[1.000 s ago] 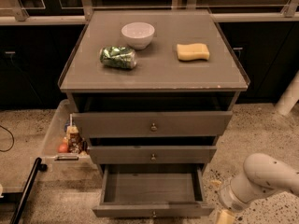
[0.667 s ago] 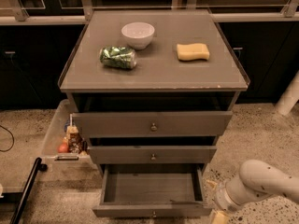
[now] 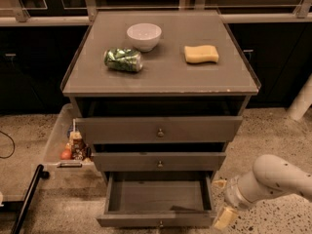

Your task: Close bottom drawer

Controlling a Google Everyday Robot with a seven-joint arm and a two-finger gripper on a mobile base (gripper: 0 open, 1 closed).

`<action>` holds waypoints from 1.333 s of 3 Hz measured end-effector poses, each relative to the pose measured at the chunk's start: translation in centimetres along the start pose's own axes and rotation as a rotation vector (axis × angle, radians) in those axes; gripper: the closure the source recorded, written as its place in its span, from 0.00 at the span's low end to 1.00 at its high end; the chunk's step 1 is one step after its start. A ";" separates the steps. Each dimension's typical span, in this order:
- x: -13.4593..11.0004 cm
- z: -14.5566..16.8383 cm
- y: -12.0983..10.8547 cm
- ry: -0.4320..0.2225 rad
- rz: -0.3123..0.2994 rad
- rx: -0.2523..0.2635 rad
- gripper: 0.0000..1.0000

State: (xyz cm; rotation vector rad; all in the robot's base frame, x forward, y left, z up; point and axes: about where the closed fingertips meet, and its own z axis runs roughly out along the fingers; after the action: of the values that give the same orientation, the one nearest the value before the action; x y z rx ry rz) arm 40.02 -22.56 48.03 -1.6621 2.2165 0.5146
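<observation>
**A:** Dark cabinets line the back of the room, and a speckled stone floor (image 3: 273,140) surrounds the grey-brown wooden chest of three drawers (image 3: 161,77). What's over on the left?

**B:** At left centre a clear plastic bin (image 3: 56,135) holding small bottles sits just beside the chest. A black pole (image 3: 27,204) lies in the lower left corner. Neither is in the drawer's way.

**A:** And the thing to be shut?

**B:** The grey-brown wooden bottom drawer (image 3: 158,204) is at bottom centre, pulled well out, and its shallow box is empty. Its small round metal knob (image 3: 160,223) sits at the very lower edge of the frame.

**A:** How will it handle?

**B:** I'd judge it light with nothing inside, so it should slide straight back. It needs a push, not a grasp. Press flat on the slim front panel near the knob, since a shove at one corner may skew it.

**A:** Where's the gripper?

**B:** The pale two-finger gripper (image 3: 222,200) is at the lower right, just beside the drawer's right front corner. Its tips are apart and hold nothing.

**A:** Is there room to move?

**B:** There's bare floor to the right. The front right corner is the edge to watch while coming round to the face. The two upper fronts overhang the back of the box, but nothing inside can catch
</observation>
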 end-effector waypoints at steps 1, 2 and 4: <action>-0.4 -1.2 -0.4 0.010 -0.013 0.020 0.43; 0.1 -0.2 -0.4 0.006 0.000 0.014 0.66; 5.5 10.5 -2.6 -0.068 0.078 0.047 1.00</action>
State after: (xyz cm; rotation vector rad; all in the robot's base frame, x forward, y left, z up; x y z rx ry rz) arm 41.44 -22.97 35.95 -1.5164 2.2338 0.5265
